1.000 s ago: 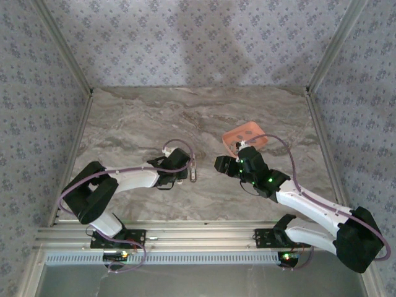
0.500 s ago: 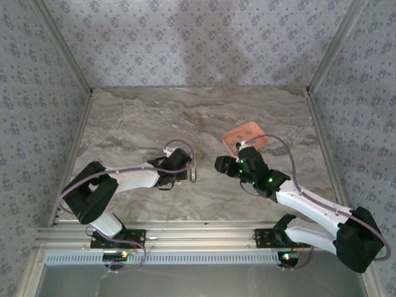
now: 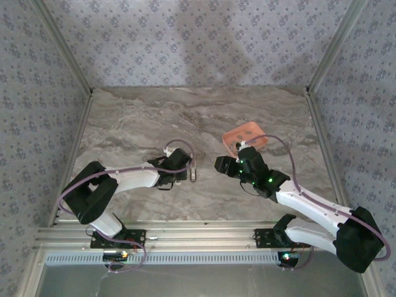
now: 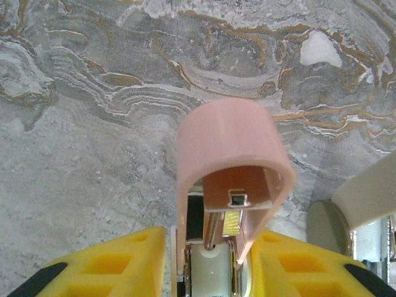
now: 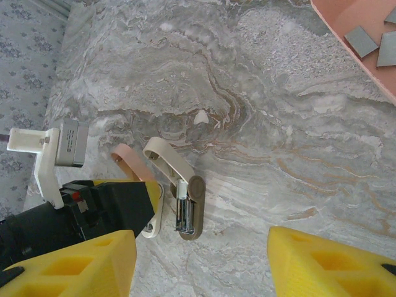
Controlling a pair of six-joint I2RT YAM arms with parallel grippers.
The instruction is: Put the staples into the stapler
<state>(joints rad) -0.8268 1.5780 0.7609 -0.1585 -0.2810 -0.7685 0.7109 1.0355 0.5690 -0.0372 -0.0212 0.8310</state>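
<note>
Left wrist view: the left hand (image 4: pixel 210 240) has its yellow fingers (image 4: pixel 117 266) pressed in on either side of the rounded pink plastic cover (image 4: pixel 229 136) of the small open stapler (image 5: pixel 185 210), pinching it. The cover stands up off the grey marbled stone surface (image 5: pixel 260 124), with a metal spring rod showing beneath it.

In the right wrist view the stapler lies near the surface's middle. A second, cream stapler stands open beside it, and its metal channel is exposed on the base. The right hand (image 5: pixel 201 247) hangs just beside it, fingers spread wide with nothing between them.

The short grey metal staples (image 5: pixel 361 41) lie inside the salmon-pink square tray (image 5: pixel 337 15), well apart from the staplers, behind the right hand.
</note>
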